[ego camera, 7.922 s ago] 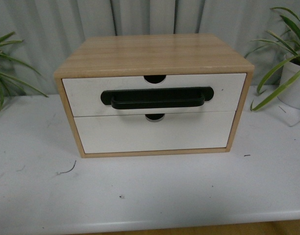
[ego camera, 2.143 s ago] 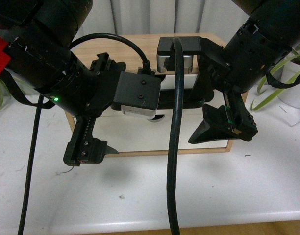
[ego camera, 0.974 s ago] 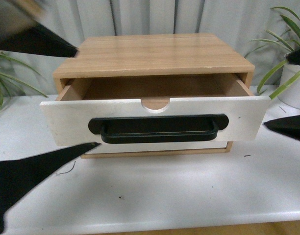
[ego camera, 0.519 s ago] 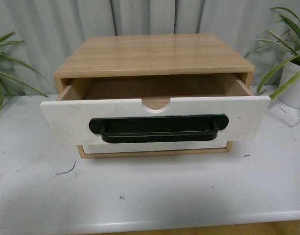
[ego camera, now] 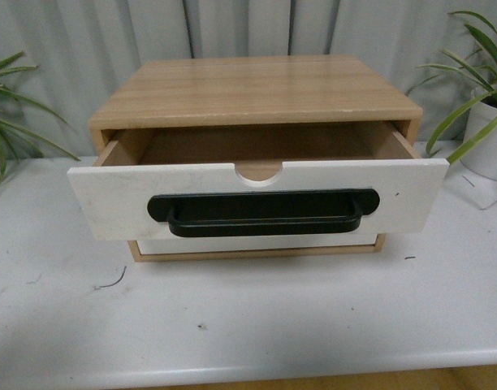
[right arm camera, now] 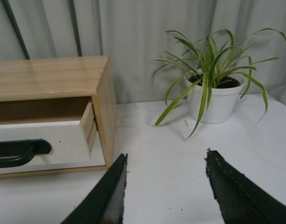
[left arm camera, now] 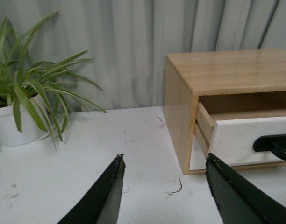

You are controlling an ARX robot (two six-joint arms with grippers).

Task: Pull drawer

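The drawer [ego camera: 118, 203], white-fronted with a long black bar handle [ego camera: 263, 213] and a semicircular notch, stands pulled out of the wooden cabinet [ego camera: 252, 89]; its bare wooden inside shows. Beneath it a strip of the plain white lower drawer front [ego camera: 257, 243] is visible. Neither arm appears in the front view. My left gripper [left arm camera: 165, 158] is open over the white table, off the cabinet's left side, with the drawer [left arm camera: 246, 140] beside one finger. My right gripper [right arm camera: 165, 156] is open off the cabinet's right side, the drawer [right arm camera: 59, 140] to one side. Both hold nothing.
The white table [ego camera: 257, 317] carries a potted spider plant [ego camera: 484, 122] at the right and leaves of another plant [ego camera: 13, 122] at the left. Grey curtains hang behind. A small dark wire scrap [ego camera: 112, 283] lies in front of the cabinet.
The drawer, shut at first, now stands pulled out. Both arms, which grasped at the handle earlier, have drawn back out of the front view.
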